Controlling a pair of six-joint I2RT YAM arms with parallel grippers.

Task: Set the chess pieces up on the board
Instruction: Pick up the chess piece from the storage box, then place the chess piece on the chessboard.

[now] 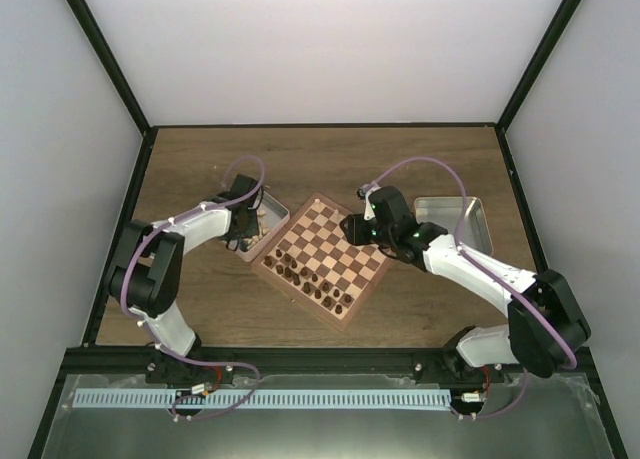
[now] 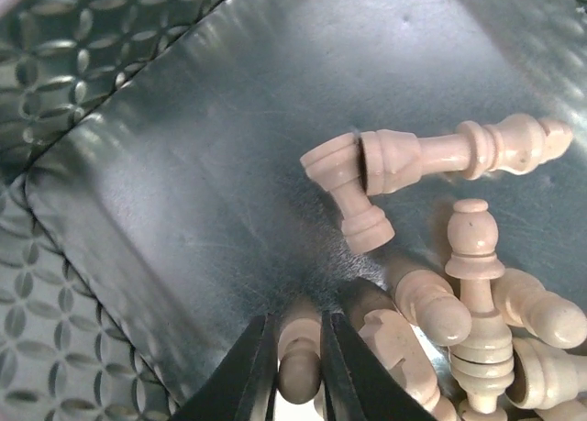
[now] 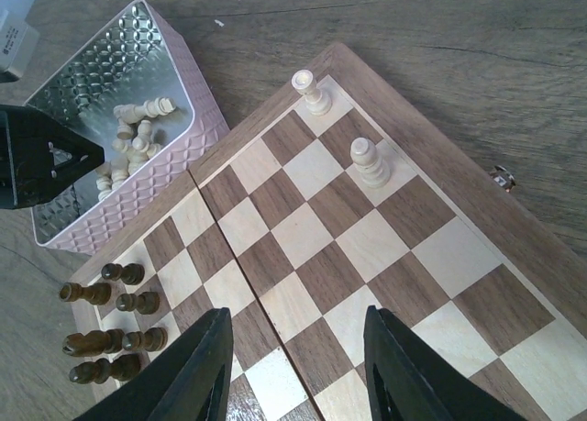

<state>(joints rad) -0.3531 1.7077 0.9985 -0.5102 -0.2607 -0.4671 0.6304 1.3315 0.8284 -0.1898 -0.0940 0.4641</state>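
top view, step: left gripper [image 1: 250, 225] is in the left tray [image 1: 275, 215], just off the board's [image 1: 335, 241] far-left edge, taking one light piece.
top view, left arm: elbow out toward the tabletop's [image 1: 200, 159] left edge, wrist bent down into the tray.
top view, right arm: reaches in from the right; right gripper [image 1: 352, 229] hovers over the board, right tray [image 1: 470, 211] behind it.
top view, dark pieces [image 1: 300, 274]: bunched along the board's near-left edge.
left wrist, jaws: narrow, pinching the held piece [image 2: 298, 371]; cannot tell which kind.
left wrist, light pieces [image 2: 477, 283]: lying heaped, touching the held one.
left wrist, do it well: probably lift straight up and slowly, since neighbours may drag along or the round wood may slip.
right wrist, jaws: wide, nothing between, above mid-board squares.
right wrist, set pieces [image 3: 370, 160]: two upright by the board's far corner, one on the corner square.
right wrist, do it well: likely keep this arm off the far edge, where the next piece goes.
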